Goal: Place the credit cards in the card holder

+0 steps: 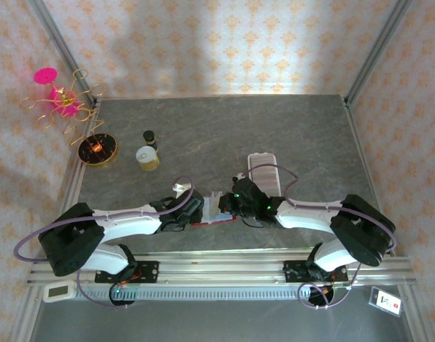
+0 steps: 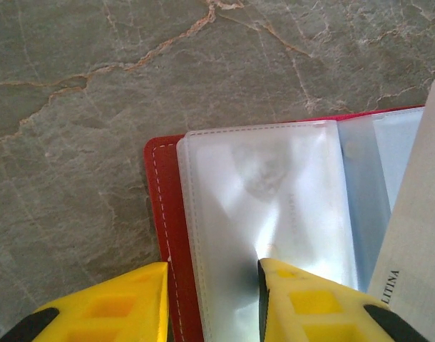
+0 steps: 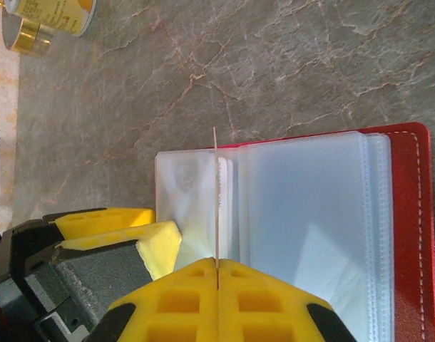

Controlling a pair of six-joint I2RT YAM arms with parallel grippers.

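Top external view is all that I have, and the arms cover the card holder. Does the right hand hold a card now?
Observer: Yes. The right hand is shut on a card, held edge-on over the open card holder.
Operator: Which side of the holder faces up?
Observer: The inside: its clear sleeves face up, red cover underneath.
Operator: And the left hand?
Observer: The left hand is open, one finger over a sleeve, the other over the table beside the red edge.

red card holder [image 3: 411,214] open flat; pale credit card [image 2: 417,235] upright above it
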